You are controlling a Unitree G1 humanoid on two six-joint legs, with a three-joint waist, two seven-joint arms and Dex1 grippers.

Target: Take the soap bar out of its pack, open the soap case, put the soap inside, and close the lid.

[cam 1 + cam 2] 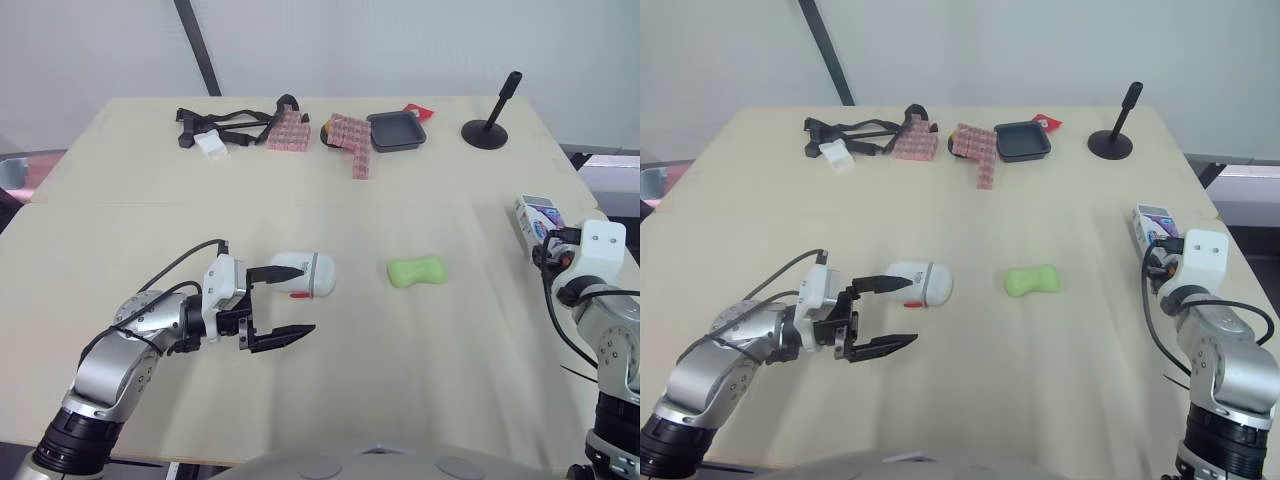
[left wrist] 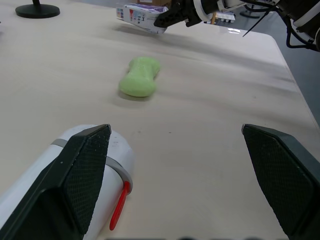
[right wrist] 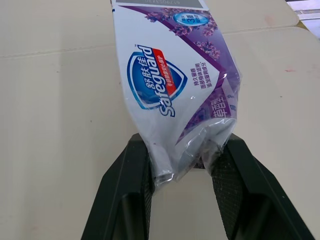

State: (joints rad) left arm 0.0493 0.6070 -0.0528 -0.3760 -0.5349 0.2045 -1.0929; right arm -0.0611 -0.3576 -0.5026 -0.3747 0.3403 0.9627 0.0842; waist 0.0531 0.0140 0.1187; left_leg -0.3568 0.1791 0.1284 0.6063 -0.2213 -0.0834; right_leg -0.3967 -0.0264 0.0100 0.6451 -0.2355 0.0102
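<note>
Left fingers: spread wide; one held above the case, the other out over bare bench; gripping nothing.

Case: white, rounded, with a grey seam and a red catch; closed, lying on its side on the near-left part of the bench.

Right fingers: clamped on the crimped end of the pack.

Pack: white and purple wrapper with a blue shield logo; held at the right edge of the bench, body stretching away from the fingers, low over the surface; touching it or not, cannot tell.

Soap: green, waisted bar, unwrapped; flat on the bench between case and pack, near the case, well apart from the pack; touched by neither pair of fingers.

Far edge, left to right:
- black straps with a small white block
- pink patterned pieces
- black tray with a red scrap behind
- black stand, upright
</note>
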